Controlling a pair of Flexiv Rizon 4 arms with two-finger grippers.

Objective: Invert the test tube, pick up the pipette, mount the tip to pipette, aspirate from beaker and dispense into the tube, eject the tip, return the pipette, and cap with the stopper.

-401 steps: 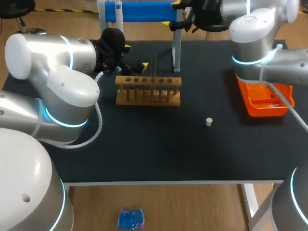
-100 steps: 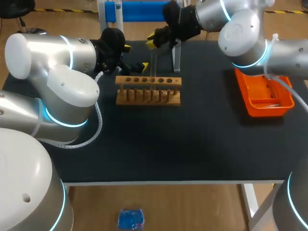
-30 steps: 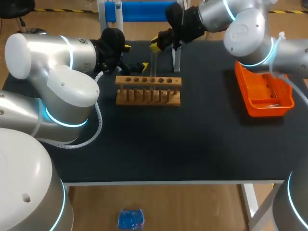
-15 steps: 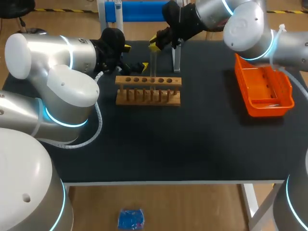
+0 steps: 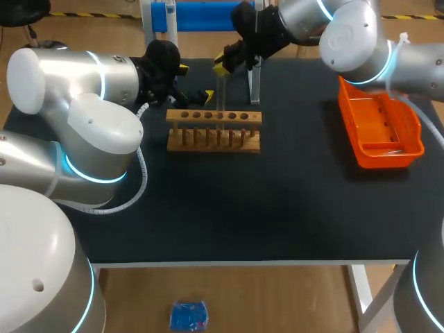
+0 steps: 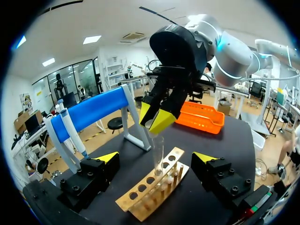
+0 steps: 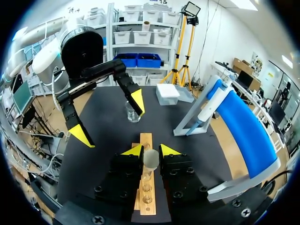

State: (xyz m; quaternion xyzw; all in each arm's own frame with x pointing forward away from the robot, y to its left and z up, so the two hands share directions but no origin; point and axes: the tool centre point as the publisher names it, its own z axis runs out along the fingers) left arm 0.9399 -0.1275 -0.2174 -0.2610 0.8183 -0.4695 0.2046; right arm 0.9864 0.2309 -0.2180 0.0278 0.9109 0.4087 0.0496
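One stopper [image 7: 150, 158] sits clenched in the right tool [image 7: 150, 151], just above the mouth of the one test tube [image 5: 221, 97], which stands upright in the single wooden rack [image 5: 214, 130] toward the back edge of the worktop [image 5: 277, 208]. If the descent comes off-centre, the stopper may catch the rim and tilt the tube. Too hard a press could crack the glass, and an early release would let the stopper roll away. The left tool [image 5: 196, 81] hangs released beside the rack. Also here: one beaker [image 7: 132, 112], one pipette [image 7: 209, 104] on one blue stand [image 5: 201, 15], and one orange tray [image 5: 380, 132] at the right edge.
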